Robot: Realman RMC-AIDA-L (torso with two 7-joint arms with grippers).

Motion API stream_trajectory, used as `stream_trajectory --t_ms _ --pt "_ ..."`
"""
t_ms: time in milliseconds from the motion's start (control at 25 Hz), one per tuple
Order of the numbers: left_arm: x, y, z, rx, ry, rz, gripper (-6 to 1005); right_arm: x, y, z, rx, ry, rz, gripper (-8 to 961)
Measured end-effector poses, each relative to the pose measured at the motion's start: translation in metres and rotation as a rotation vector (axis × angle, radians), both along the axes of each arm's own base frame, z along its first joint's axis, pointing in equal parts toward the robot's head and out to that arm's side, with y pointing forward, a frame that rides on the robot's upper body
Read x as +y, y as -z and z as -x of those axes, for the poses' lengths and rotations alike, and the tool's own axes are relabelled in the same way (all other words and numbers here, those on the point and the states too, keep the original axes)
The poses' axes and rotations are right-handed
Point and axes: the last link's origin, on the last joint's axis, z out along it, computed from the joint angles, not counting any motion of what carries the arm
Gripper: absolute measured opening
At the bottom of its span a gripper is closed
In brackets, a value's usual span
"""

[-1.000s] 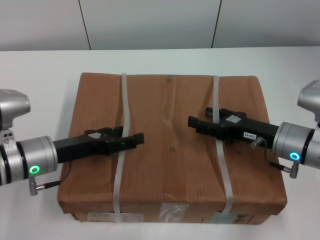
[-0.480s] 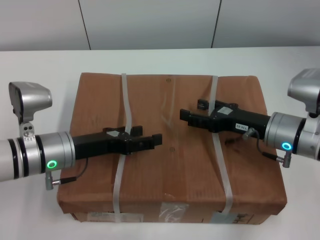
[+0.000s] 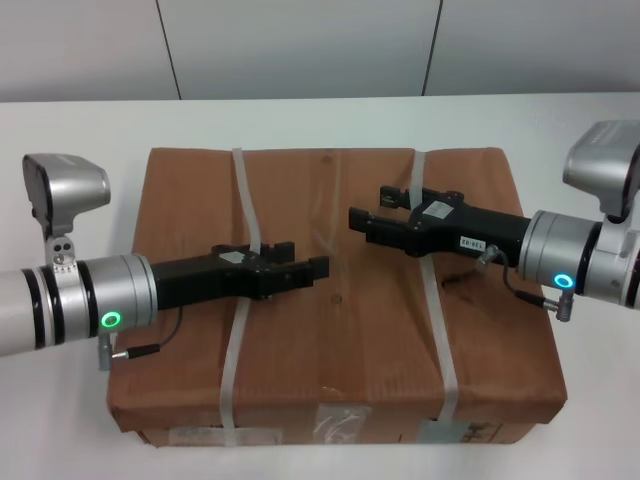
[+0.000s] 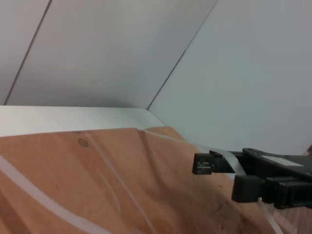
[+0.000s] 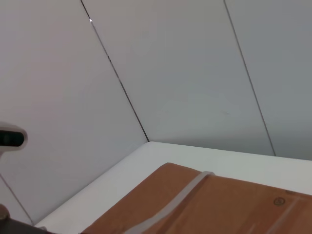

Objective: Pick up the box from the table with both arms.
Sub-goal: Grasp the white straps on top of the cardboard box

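Note:
The brown cardboard box (image 3: 340, 340) lies flat on the white table (image 3: 80, 130), bound by a left strap (image 3: 240, 190) and a right strap (image 3: 437, 330). My left gripper (image 3: 303, 258) reaches in from the left over the box top, crossing the left strap, with its fingers apart. My right gripper (image 3: 375, 207) reaches in from the right across the right strap, also with its fingers apart. The left wrist view shows the right gripper (image 4: 222, 175) with the strap (image 4: 229, 161) running over it. Neither gripper is closed on a strap.
Grey wall panels (image 3: 300, 45) stand behind the table. White tabletop shows on both sides of the box and behind it. Labels and clear tape (image 3: 335, 425) show on the box's near side. The box top (image 5: 219, 204) and table edge (image 5: 185, 151) show in the right wrist view.
Both grippers have moved inward toward the middle of the box top. The box has shifted slightly to the left in the head view.

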Motion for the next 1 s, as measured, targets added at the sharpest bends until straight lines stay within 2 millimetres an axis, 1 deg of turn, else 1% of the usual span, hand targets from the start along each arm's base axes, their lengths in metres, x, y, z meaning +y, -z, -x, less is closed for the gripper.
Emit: stream_trajectory --t_ms 80,360,520,880,1000 --pt "0.001 0.0 0.0 0.0 -0.003 -0.005 740 -0.001 0.001 0.0 -0.002 -0.004 -0.002 752" --pt "0.001 -0.002 0.003 0.0 -0.009 -0.021 724 -0.005 0.003 -0.003 -0.015 -0.024 -0.015 693" --pt "0.001 -0.002 0.003 0.005 0.001 -0.026 549 -0.008 0.003 -0.005 -0.017 -0.027 -0.02 654" --pt "0.0 -0.002 0.004 0.01 0.006 -0.023 131 -0.011 0.002 -0.008 0.019 0.012 -0.022 517" --pt "-0.001 -0.002 0.004 0.01 0.006 -0.023 132 -0.013 0.003 -0.008 0.051 0.049 0.006 475"
